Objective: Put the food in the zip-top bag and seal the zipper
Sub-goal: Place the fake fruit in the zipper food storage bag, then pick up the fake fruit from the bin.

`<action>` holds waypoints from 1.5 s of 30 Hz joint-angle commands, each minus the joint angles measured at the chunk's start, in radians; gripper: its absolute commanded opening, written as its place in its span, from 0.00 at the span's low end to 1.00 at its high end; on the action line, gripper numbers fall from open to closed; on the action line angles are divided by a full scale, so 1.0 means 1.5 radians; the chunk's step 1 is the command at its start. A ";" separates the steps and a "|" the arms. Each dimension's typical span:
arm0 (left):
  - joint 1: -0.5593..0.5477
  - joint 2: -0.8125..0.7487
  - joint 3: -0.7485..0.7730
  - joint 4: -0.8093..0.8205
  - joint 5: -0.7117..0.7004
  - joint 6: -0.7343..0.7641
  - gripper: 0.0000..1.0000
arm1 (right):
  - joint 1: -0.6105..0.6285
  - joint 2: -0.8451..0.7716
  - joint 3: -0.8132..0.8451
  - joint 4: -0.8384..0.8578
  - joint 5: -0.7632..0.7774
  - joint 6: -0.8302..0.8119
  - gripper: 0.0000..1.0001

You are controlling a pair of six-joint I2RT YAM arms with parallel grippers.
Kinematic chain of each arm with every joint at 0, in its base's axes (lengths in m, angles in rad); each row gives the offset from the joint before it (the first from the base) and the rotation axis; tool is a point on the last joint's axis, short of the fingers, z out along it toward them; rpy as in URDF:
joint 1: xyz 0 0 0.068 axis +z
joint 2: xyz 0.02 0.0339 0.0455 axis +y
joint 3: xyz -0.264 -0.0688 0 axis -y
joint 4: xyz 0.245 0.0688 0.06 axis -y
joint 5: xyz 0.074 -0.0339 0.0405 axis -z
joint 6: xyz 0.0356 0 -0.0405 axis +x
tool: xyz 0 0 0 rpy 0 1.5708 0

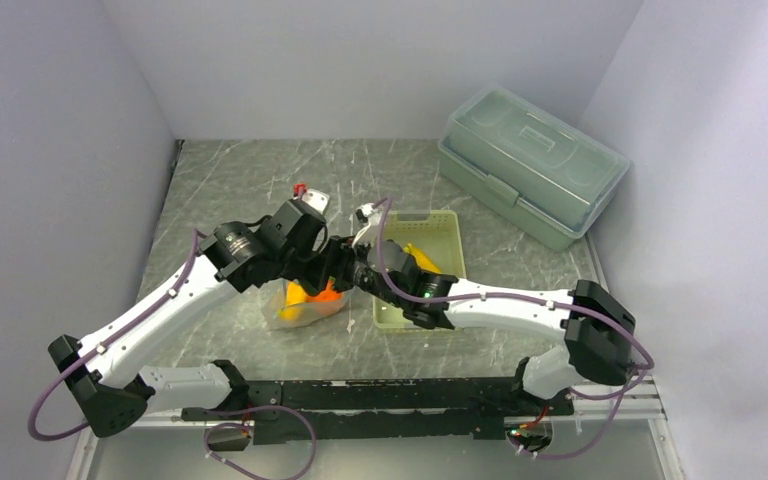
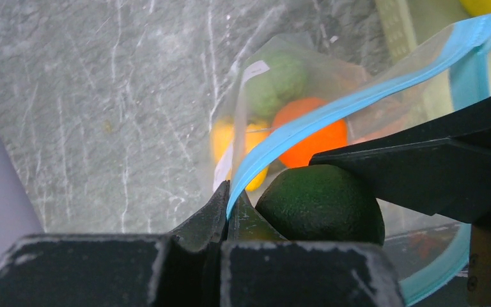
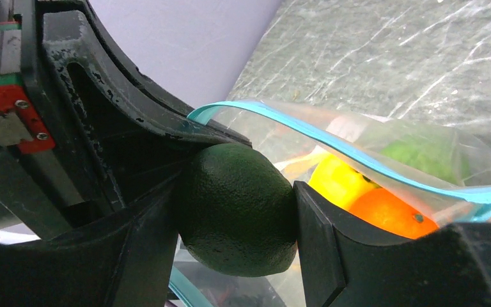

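1. Grey marbled table (image 1: 230, 190) between pale walls; translucent lidded box (image 1: 530, 160) at far right, pale green basket (image 1: 445, 228) near centre with yellow bananas (image 1: 422, 258) lying inside.
2. Just left of the basket: zip-top bag (image 1: 300, 312), mouth held up and open, containing orange ball (image 2: 313, 137), bumpy green fruit (image 2: 275, 83) and yellow-orange pepper (image 2: 236, 150).
3. Left gripper (image 2: 228, 203): pressed together on the zipper (image 2: 358, 96), pinching one lip of the mouth and holding it up.
4. Right gripper (image 3: 236, 220): clamped on the dark green avocado (image 2: 319, 204), poised right at the mouth, seemingly between the two blue lips.
5. Step in hand, by judgement: loading the avocado; bananas not yet bagged, zipper not yet sealed.
6. Next, likely: push deeper past the strip, spread the fingers to drop the avocado clear, back out without dragging the thin plastic, then go for the bananas.
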 commanded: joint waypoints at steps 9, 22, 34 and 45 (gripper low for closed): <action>-0.002 -0.003 0.031 0.025 0.005 -0.011 0.00 | 0.024 0.050 0.068 -0.030 -0.084 -0.032 0.80; -0.002 -0.001 0.037 0.019 0.000 -0.009 0.00 | 0.024 -0.024 0.036 -0.052 -0.061 -0.069 0.82; -0.002 0.001 0.034 0.022 -0.008 -0.009 0.00 | 0.024 -0.201 0.002 -0.209 0.097 -0.161 0.84; -0.001 0.010 0.037 0.021 -0.010 -0.010 0.00 | 0.016 -0.301 0.021 -0.433 0.301 -0.228 0.85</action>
